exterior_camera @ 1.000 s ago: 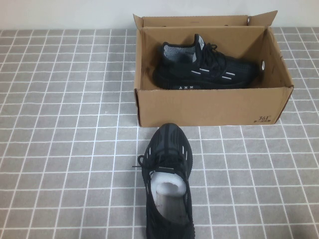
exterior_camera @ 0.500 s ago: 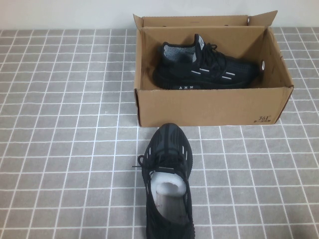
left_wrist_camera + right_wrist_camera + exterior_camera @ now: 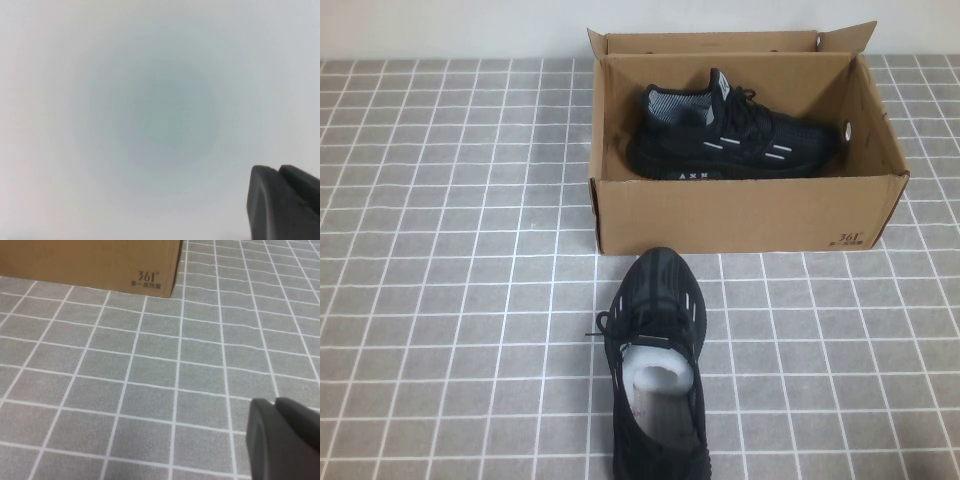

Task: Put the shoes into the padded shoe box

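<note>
On the desk: 1 brown box [image 3: 740, 215] and 2 black shoes, on a gray cloth [image 3: 450, 300] with white squares.
Box spot: at the far side of the desk, near the white wall [image 3: 450, 28], top open, flaps up.
Box edges: the long front wall faces the robot; small dark print sits at its lower right corner.
Shoe 1 [image 3: 730, 140]: inside the box, lying along the back, toe to the right.
Shoe 2 [image 3: 657, 370]: on the cloth outside, just in front of the box, toe pointing at the front wall, not touching it; the heel reaches the near edge of the high view.
Open room: wide bare cloth on the left and right of shoe 2.
Left claw [image 3: 282, 202]: only a dark tip shows against plain white; closed, empty.
Right claw [image 3: 285, 440]: dark tip low over the cloth, near the box's printed corner; closed, empty.
</note>
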Tool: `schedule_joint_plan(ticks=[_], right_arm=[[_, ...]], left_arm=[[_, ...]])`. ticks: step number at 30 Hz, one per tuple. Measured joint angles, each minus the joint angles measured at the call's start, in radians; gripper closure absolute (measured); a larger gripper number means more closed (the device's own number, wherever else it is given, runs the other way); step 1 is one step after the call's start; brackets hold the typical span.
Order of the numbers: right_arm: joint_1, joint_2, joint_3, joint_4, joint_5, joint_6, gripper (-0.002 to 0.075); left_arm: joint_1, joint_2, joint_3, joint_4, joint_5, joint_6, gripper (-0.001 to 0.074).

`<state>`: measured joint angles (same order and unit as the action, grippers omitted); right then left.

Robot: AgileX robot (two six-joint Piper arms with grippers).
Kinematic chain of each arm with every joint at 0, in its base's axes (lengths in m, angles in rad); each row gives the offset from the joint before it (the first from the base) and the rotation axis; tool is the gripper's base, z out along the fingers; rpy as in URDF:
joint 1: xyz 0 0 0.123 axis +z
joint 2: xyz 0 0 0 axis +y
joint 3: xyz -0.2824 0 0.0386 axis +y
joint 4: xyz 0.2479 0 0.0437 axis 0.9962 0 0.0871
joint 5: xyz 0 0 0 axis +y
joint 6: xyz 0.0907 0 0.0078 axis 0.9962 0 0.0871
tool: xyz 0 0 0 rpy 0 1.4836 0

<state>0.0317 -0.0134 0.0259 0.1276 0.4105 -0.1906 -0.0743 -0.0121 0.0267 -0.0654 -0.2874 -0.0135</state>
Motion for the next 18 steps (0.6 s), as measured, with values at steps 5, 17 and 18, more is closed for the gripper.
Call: schedule_joint_plan(ticks=[5, 17, 18], right_arm=[[0.000, 0.000, 0.000, 0.000, 0.000, 0.000, 0.0734], [0.000, 0.000, 0.000, 0.000, 0.000, 0.000, 0.0734], [0.000, 0.000, 0.000, 0.000, 0.000, 0.000, 0.0734]], left_arm=[[0.000, 0.000, 0.000, -0.002, -0.331, -0.046, 0.0739], [0.000, 0.051, -0.362, -0.005, 0.103, -0.127, 0.0739], [0.000, 0.087, -0.421, -0.005, 0.223, -0.127, 0.0739]])
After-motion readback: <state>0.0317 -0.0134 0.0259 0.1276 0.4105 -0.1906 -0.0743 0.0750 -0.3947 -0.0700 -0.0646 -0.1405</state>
